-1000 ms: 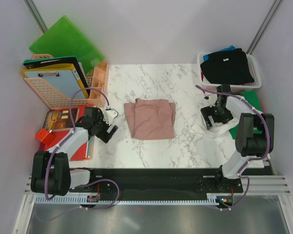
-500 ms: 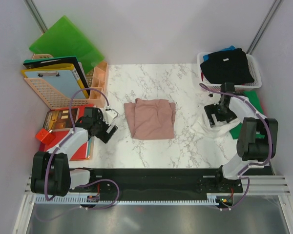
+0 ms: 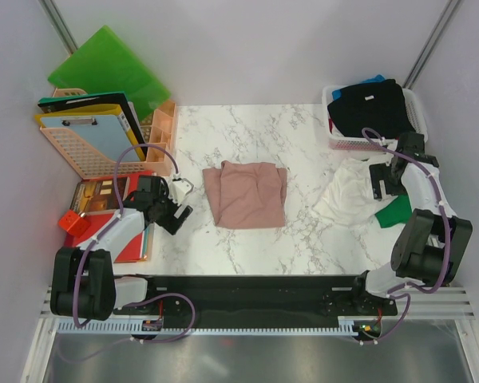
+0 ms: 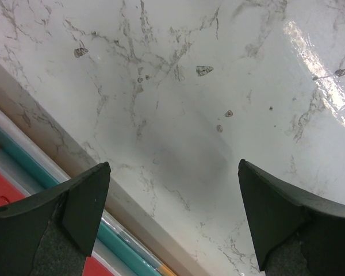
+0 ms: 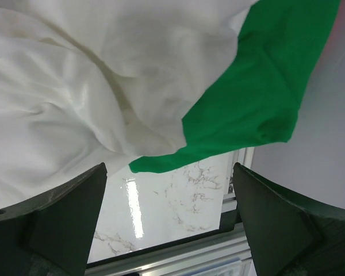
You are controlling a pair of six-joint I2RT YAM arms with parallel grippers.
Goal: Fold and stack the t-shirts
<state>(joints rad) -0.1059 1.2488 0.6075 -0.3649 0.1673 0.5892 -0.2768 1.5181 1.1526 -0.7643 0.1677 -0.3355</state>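
Note:
A dusty pink t-shirt (image 3: 246, 194) lies folded at the middle of the marble table. A white t-shirt (image 3: 345, 198) lies crumpled at the right, on top of a green t-shirt (image 3: 396, 212). A black t-shirt (image 3: 373, 106) is heaped on the basket, with a bit of blue cloth (image 3: 374, 79) behind it. My right gripper (image 3: 381, 185) hangs open over the white shirt's right edge. In the right wrist view the white t-shirt (image 5: 75, 86) and green t-shirt (image 5: 259, 98) lie beyond the open right gripper (image 5: 169, 198), untouched. My left gripper (image 3: 184, 199) (image 4: 172, 195) stands open over bare marble, left of the pink shirt.
A white basket (image 3: 416, 100) stands at the back right. At the left are a green folder (image 3: 108, 68), an orange tray (image 3: 80, 155) with clipboards, and red and teal folders (image 4: 23, 184) beside the table's left edge. The table's near rail (image 5: 178, 253) is close to the right gripper.
My right arm has swung to the right, over the white t-shirt's right edge. The left arm has not moved. Both grippers have stayed open.

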